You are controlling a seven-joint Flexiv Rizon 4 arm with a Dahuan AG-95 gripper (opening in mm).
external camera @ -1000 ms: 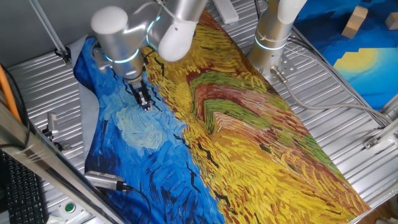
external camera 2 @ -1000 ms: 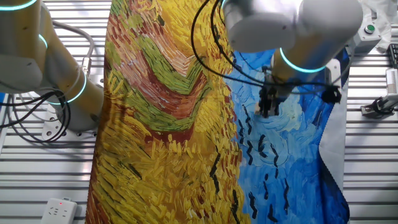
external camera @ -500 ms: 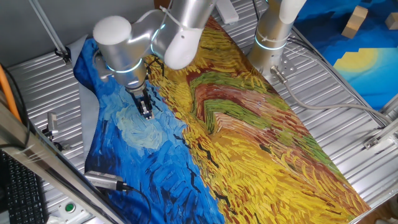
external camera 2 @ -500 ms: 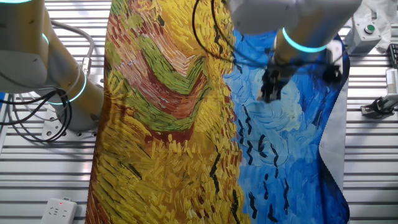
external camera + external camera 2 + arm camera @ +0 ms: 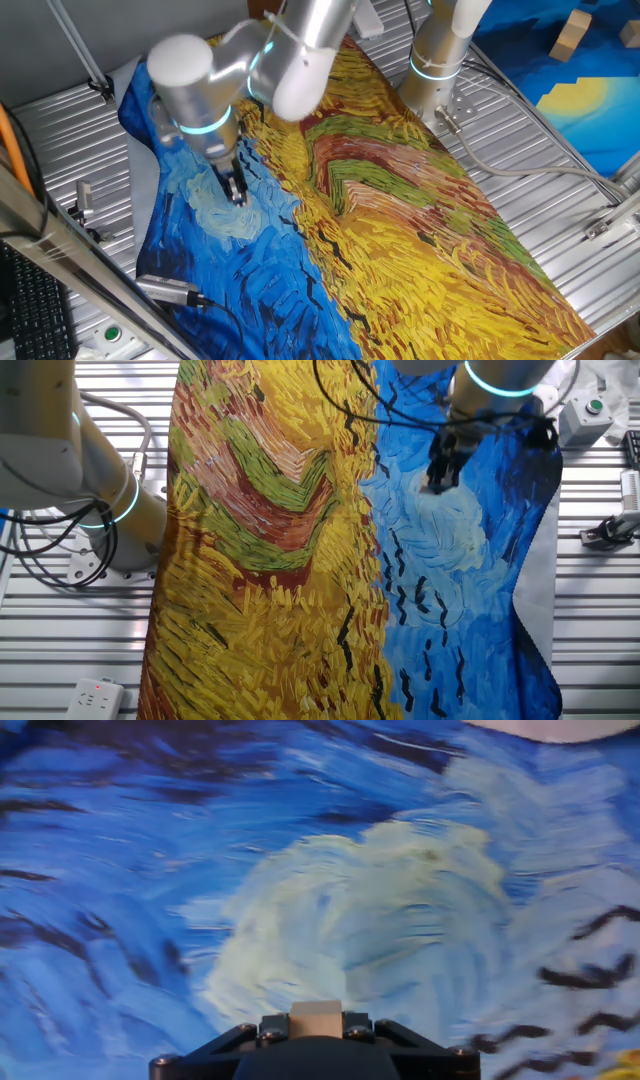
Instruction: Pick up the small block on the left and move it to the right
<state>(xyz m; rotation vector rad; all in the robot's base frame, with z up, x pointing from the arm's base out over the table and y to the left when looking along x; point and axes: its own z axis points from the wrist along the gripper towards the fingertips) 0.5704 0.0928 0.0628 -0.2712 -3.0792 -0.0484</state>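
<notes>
Since the earlier frames the hand point(image 5: 236, 193) is seen carried across the blue part of the painted cloth point(image 5: 400, 220), from beside the dark strokes onto the pale swirl point(image 5: 450, 525). In the hand view the block point(image 5: 316, 1019) is seen pinched between the fingers, lifted clear of the cloth on the desk. The pick-up is judged done. The carry over the blue part of the cloth is judged barely begun, and the release is left.
</notes>
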